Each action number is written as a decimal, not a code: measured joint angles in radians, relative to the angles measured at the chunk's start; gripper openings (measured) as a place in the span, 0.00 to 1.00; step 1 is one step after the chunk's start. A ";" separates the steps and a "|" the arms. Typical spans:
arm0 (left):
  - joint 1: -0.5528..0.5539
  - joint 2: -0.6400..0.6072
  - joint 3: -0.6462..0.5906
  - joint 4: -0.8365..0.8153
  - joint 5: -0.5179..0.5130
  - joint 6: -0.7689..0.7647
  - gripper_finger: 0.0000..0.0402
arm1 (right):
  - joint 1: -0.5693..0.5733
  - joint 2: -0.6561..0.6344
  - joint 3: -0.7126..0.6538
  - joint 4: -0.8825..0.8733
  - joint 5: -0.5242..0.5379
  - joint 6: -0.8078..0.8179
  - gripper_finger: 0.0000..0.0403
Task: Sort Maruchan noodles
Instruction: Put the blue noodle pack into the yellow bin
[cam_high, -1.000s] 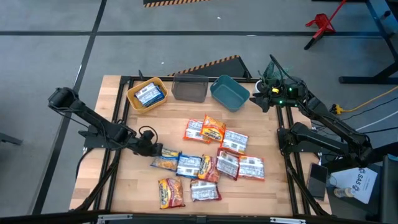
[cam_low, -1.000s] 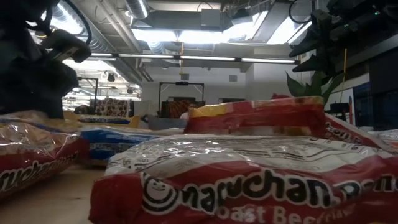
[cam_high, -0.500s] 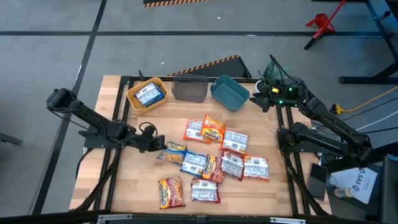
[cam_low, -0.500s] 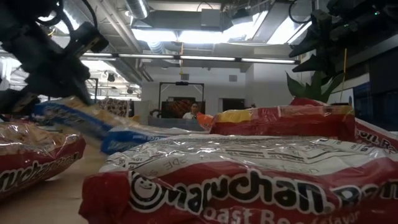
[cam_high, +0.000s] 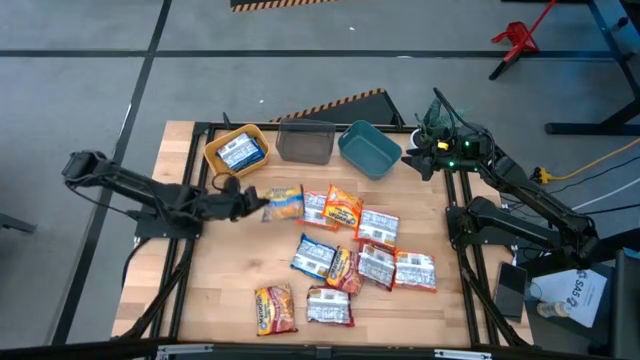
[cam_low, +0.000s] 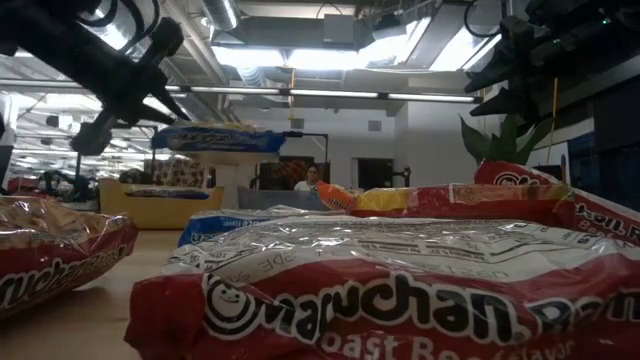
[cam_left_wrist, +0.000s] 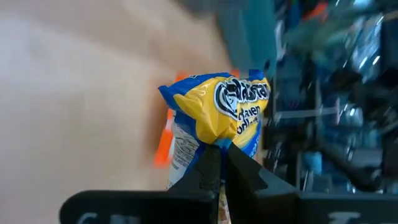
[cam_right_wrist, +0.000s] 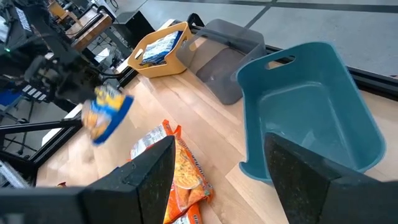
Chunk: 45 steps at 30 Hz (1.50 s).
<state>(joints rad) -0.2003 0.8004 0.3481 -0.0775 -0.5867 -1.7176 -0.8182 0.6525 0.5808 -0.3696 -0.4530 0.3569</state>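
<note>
Pinching blue-yellow packet (cam_high: 283, 203), left gripper (cam_high: 256, 203) clamped on its edge, lifted off table (cam_high: 230, 300) | packet near yellow bin (cam_high: 236, 153) | other packets (cam_high: 360, 260) scattered mid-table | right gripper (cam_right_wrist: 217, 180) fingers spread, empty, beside teal bin (cam_high: 369, 149)

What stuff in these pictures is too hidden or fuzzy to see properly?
- Yellow bin, high view: its packet's words are too small.
- Blue-yellow packet in the left gripper, left wrist view: the background is blurred.
- Grey bin, right wrist view: the teal bin partly hides it.
</note>
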 joint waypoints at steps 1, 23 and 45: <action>0.018 -0.016 0.000 -0.001 -0.021 0.018 0.00 | 0.000 0.000 0.000 0.000 0.000 0.000 0.58; 0.543 -0.215 0.000 -0.091 -0.081 0.306 0.00 | 0.000 0.000 0.000 0.000 0.042 0.000 0.58; 0.871 -0.257 0.001 -0.298 0.132 0.365 0.00 | 0.000 0.000 0.000 0.000 0.072 -0.025 0.58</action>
<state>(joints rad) 0.6704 0.5430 0.3489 -0.3751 -0.4543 -1.3526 -0.8181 0.6521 0.5804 -0.3695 -0.3812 0.3317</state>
